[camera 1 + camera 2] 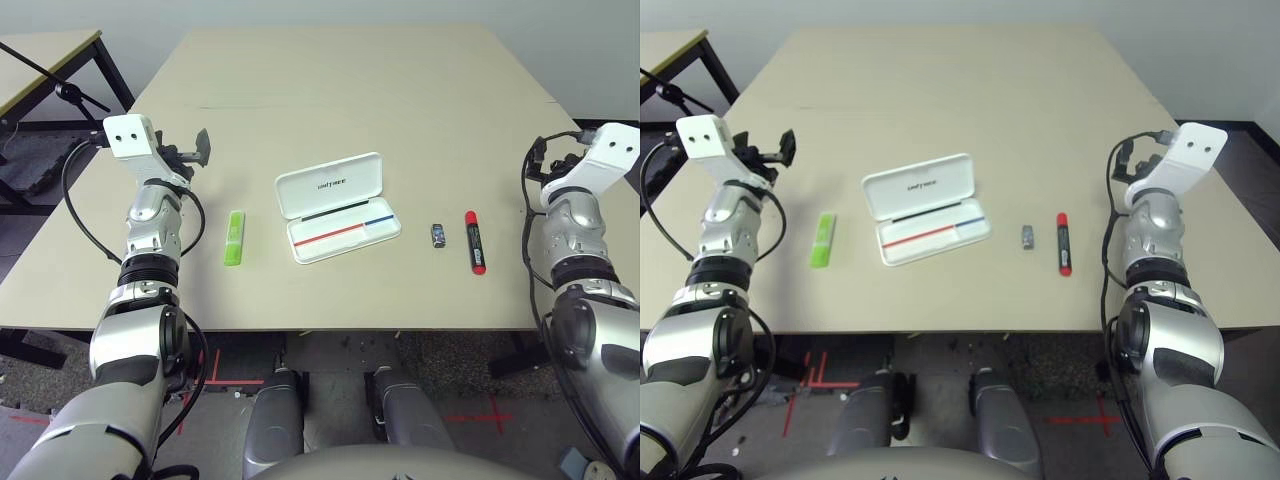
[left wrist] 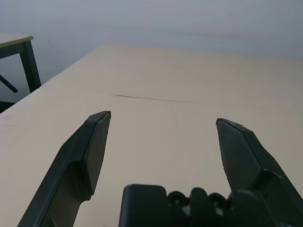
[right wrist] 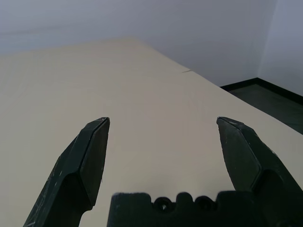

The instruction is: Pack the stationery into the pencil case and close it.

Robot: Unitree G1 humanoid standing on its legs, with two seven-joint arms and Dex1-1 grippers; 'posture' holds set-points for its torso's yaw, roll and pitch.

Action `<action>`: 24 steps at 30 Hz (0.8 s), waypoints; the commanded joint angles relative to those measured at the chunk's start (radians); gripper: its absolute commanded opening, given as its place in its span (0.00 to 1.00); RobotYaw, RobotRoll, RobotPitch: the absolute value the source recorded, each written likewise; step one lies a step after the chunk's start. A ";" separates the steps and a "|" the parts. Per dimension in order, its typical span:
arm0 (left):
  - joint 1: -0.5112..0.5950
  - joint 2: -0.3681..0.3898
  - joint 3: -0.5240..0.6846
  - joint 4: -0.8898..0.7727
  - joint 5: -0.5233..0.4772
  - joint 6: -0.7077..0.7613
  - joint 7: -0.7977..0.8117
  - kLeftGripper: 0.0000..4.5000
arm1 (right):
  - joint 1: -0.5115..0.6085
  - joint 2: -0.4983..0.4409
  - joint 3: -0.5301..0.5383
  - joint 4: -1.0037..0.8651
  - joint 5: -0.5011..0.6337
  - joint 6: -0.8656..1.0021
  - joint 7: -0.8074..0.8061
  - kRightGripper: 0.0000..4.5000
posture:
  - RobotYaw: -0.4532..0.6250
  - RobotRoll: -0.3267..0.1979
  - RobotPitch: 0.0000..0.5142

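Nothing had yet been packed. The pencil case [image 1: 338, 208] lay open in the middle of the frame on the bench [image 1: 400, 90], its lettered lid folded back toward the upper left and its tray, crossed by a thin red-and-blue line, holding no stationery. All three pieces lay loose on the bench: the green stick [image 1: 234, 239] left of centre, near the case but apart from it; the small dark sharpener [image 1: 438, 235] just right of the case; and the red marker [image 1: 474, 242], a red end toward the top of the frame, just right of the sharpener. So the whole job was judged to remain: three pick-ups, three placements into the tray, then folding the lid shut.

Both arms were raised off the bench at the frame's two sides, well apart from every item. The left claw [image 1: 200, 148] hovered at the upper left, above and beyond the green stick, pointing forward across the bench. Its fingers [image 2: 90, 151] stood spread wide with nothing between them. The right claw [image 3: 163, 142] was likewise released, its fingers [image 3: 85, 165] wide apart over bare bench, with the arm at the right edge of the frame beyond the marker.
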 commanded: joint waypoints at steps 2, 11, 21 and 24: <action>0.002 -0.003 0.006 -0.012 -0.004 -0.003 0.007 1.00 | -0.021 0.006 0.007 0.010 -0.002 0.001 0.001 1.00 | 0.36 0.62 0.16; 0.014 0.002 0.013 -0.027 -0.007 -0.004 0.008 1.00 | -0.047 0.014 0.020 0.027 -0.003 0.008 0.014 1.00 | 0.38 0.62 0.14; 0.006 0.007 0.012 -0.032 -0.006 0.001 0.001 1.00 | -0.057 0.026 0.042 0.025 -0.008 0.011 0.058 1.00 | 0.38 0.62 0.15; 0.010 0.010 0.013 -0.036 -0.007 0.002 -0.002 1.00 | -0.055 0.028 0.048 0.022 -0.009 0.017 0.077 1.00 | 0.38 0.62 0.17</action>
